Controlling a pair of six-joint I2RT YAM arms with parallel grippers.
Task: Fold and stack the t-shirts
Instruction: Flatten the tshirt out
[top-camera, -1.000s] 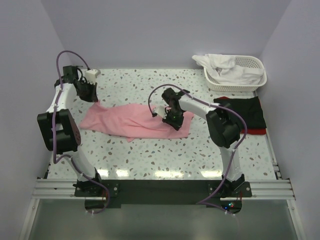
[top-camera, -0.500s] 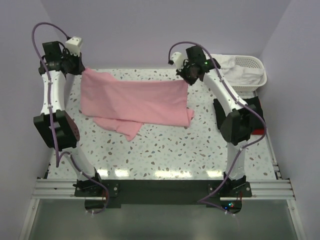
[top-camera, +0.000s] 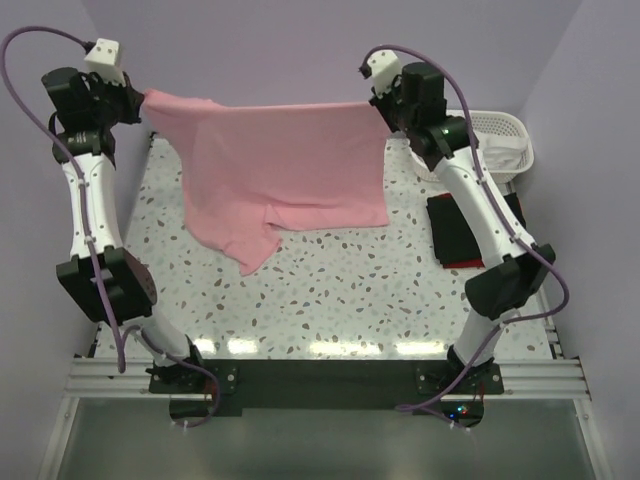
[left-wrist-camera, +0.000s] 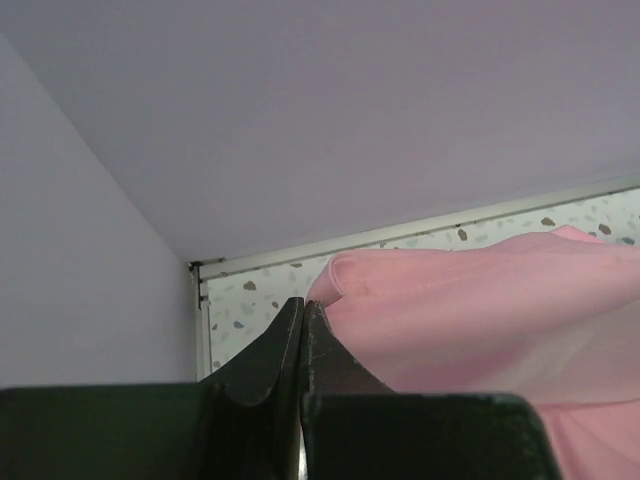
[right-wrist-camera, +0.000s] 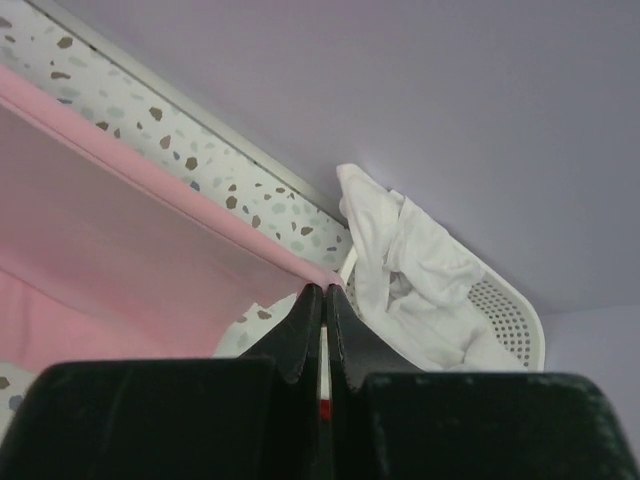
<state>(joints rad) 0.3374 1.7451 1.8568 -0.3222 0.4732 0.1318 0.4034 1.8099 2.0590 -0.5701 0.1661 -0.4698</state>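
A light pink t-shirt hangs spread in the air above the table, stretched between both raised arms. My left gripper is shut on its upper left corner; in the left wrist view the pink cloth comes out from the pinched fingertips. My right gripper is shut on the upper right corner, the pink edge running off from its tips. The shirt's lower left part droops lower than the right. A white t-shirt lies in the basket. Folded black and red t-shirts lie stacked at the right.
The white lattice basket stands at the back right corner, seen also in the right wrist view. The speckled table lies below the hanging shirt. Purple walls close in the back and both sides.
Both arms have risen from the table with the pink shirt, lifting it from a crumpled heap to a hanging, stretched sheet. The grippers moved apart and toward the back.
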